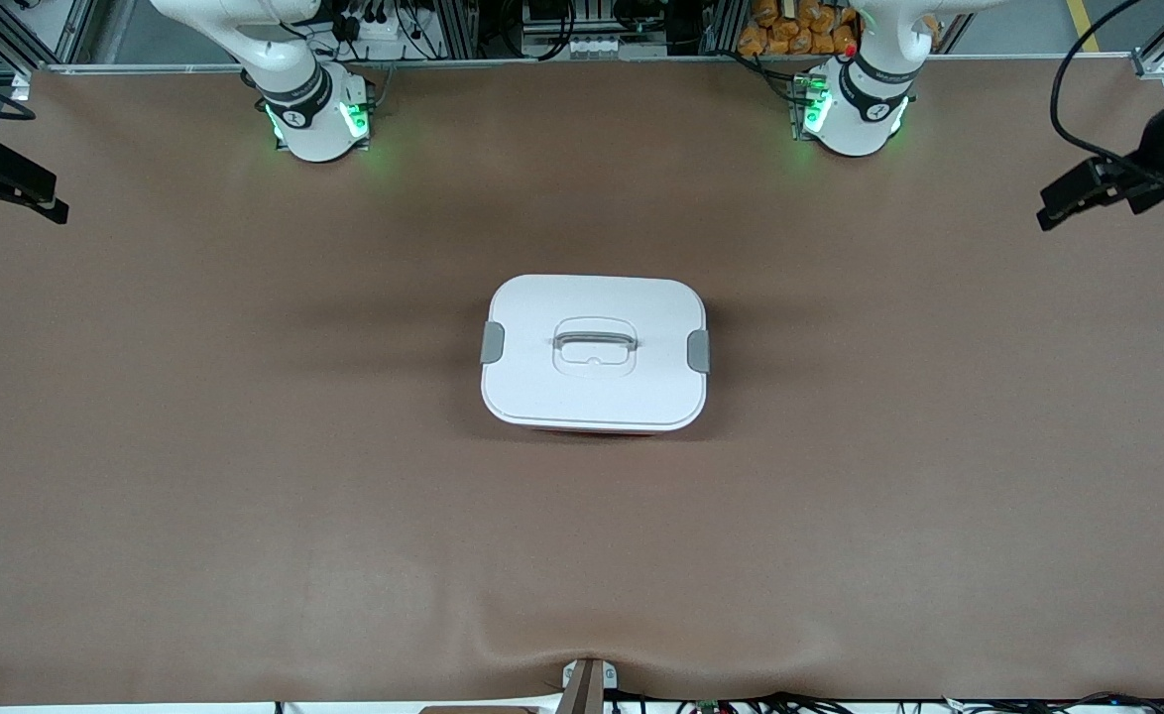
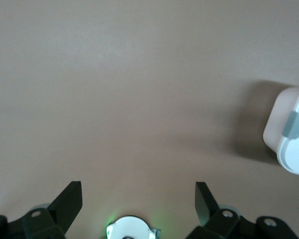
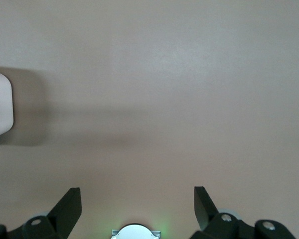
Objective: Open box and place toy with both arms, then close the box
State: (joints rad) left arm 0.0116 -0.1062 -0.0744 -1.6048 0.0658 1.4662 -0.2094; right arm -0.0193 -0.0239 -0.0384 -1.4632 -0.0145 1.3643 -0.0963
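The box [image 1: 594, 352] sits closed at the middle of the tabletop [image 1: 245, 446], clips latched. The left tool [image 2: 138, 199] and right tool [image 3: 137, 199] hang over bare tabletop at opposite ends, fingers apart, leaving room. No toy shows.

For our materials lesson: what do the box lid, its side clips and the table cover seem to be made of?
Lid: likely smooth white plastic, with moulded rounded corners and a soft sheen.
Side clips: probably grey plastic, matte.
Table cover: seemingly a brown matte sheet, perhaps fabric or paper; it buckles at the near edge.
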